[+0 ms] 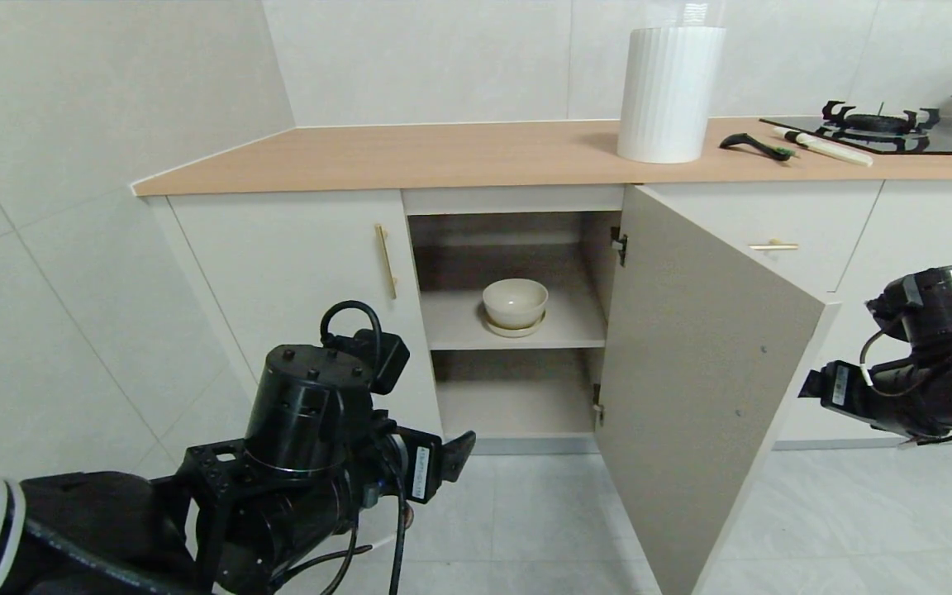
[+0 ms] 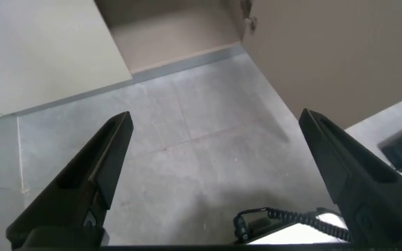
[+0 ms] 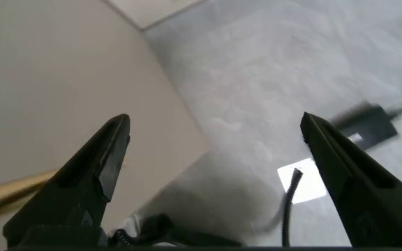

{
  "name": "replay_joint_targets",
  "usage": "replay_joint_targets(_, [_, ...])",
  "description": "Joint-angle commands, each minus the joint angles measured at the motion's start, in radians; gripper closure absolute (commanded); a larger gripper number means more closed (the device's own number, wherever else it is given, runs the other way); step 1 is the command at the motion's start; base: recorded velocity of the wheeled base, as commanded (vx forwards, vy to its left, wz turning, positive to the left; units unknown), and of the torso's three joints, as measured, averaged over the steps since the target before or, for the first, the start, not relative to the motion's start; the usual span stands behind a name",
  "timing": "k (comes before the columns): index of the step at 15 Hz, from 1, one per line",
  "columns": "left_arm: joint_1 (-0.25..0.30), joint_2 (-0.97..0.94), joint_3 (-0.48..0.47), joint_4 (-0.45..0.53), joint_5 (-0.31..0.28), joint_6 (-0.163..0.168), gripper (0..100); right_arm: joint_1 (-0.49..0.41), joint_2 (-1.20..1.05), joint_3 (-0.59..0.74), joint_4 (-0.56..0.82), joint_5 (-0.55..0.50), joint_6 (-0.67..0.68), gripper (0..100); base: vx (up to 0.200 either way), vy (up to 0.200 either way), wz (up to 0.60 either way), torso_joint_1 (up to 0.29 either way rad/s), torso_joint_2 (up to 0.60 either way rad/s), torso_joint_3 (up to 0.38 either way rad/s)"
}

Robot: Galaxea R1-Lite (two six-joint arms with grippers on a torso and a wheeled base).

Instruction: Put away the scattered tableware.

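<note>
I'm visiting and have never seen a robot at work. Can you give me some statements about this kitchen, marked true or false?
1. The cabinet door stands open. True.
2. The bowl sits on the cabinet's bottom shelf. False: it rests on a small plate on the upper shelf.
3. The left gripper holds a spoon. False: it is open and empty, above the floor.
4. A white ribbed container stands on the countertop. True.
5. The right gripper is open. True.
</note>
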Motion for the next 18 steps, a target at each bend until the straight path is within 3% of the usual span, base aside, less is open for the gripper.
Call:
replay_joint_targets(1, [0.011,0.000,-0.001,-0.001,0.001,-0.001,0,0.048,0.033,-0.019,-0.015,-0.001,-0.001,0,0.000,0.000,0.00,0.000,0.00,0.000])
replay_joint_targets(8, [0.021,0.000,-0.004,-0.001,0.001,-0.001,0,0.198,0.087,-0.094,-0.017,-0.004,0.019,0,0.000,0.000,0.00,0.000,0.00,0.000])
replay_joint_targets(14, [0.026,0.006,-0.009,-0.001,0.008,0.001,0,0.396,0.262,-0.284,-0.017,-0.012,0.019,0,0.000,0.000,0.00,0.000,0.00,0.000])
replay_joint_targets(18, [0.031,0.004,-0.009,-0.050,0.031,0.003,0,0.442,0.351,-0.401,-0.017,-0.020,0.019,0,0.000,0.000,0.00,0.000,0.00,0.000])
